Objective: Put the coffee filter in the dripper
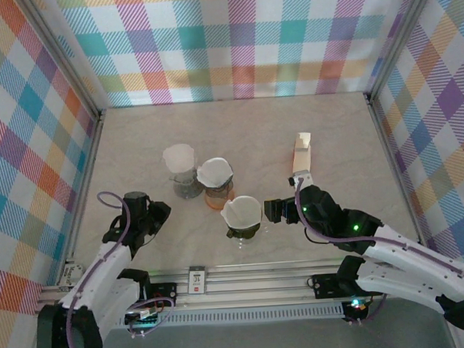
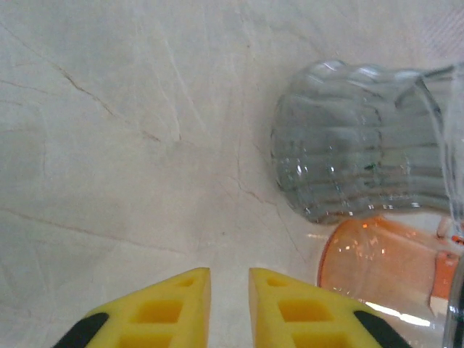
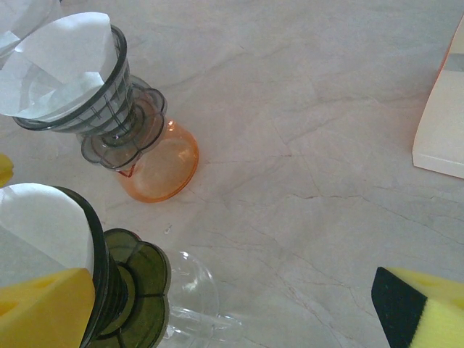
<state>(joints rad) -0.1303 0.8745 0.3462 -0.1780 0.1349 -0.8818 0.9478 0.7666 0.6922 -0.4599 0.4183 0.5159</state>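
The white paper coffee filter (image 1: 242, 208) (image 3: 40, 221) sits inside the dark ribbed cone dripper (image 1: 244, 220) (image 3: 109, 283), which stands on a clear glass carafe (image 3: 192, 290) at the near centre of the pale marble-patterned tabletop (image 1: 138, 132). The filter's edge rises above the dripper's rim; how deep it is seated cannot be told.

The right gripper (image 1: 274, 211) (image 3: 232, 297) is just beside this dripper. Its fingers (image 3: 43, 308) are spread wide and hold nothing. The left gripper (image 1: 149, 214) (image 2: 230, 290) is well apart to the left, over bare tabletop. Its fingers (image 2: 290, 308) are drawn close, with a narrow slit between them and nothing in it.

Two further drippers also carry white filters: a grey one (image 1: 215, 175) (image 3: 72, 80) on an orange glass carafe (image 3: 159, 167), and a clear one (image 1: 181, 162) behind it. A cream cardboard box (image 1: 302, 152) (image 3: 442, 123) lies to the right.

Judgement: placement appears complete. Remaining work is likely for the left arm, which is still moving, while the right arm hardly moves.
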